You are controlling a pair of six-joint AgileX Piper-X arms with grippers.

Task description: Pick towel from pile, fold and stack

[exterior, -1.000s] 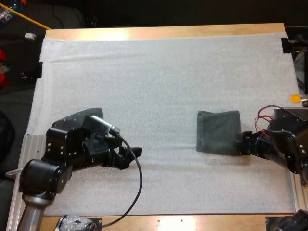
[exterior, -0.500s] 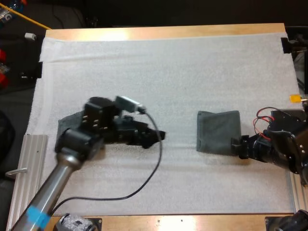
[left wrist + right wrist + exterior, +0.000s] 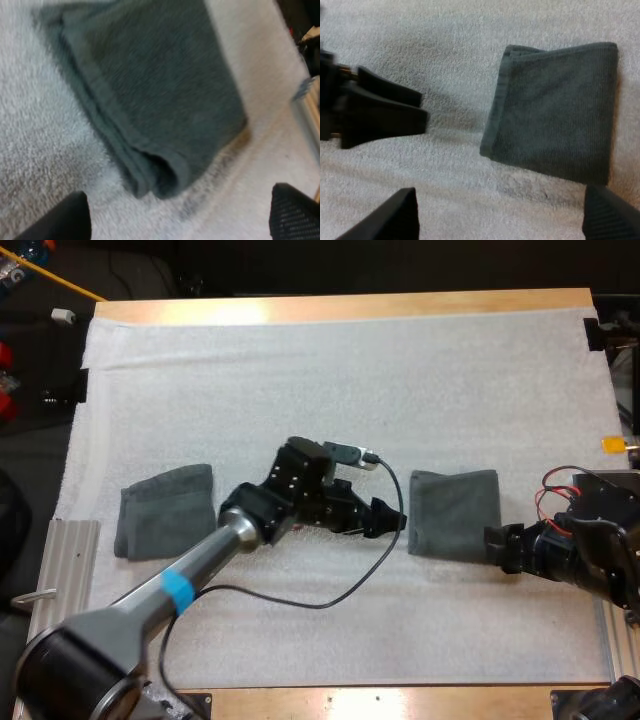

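Just left of the folded towel (image 3: 455, 515) on the white mat (image 3: 330, 390): my left gripper (image 3: 388, 518), tips aimed at the towel's left edge. It's close, and I can't confirm contact from the high view. On the left wrist cam its fingers (image 3: 65, 220) are spread wide with nothing between them, towel's rolled corner just ahead. Right gripper (image 3: 497, 543) sits at the same towel's near right corner. Its fingers (image 3: 615, 215) also stand apart, clear of the cloth. Right wrist cam has the towel lying flat ahead, left gripper's tips just beyond its left edge. Second folded towel (image 3: 165, 510) lies flat well to the left of the first, past my left arm.
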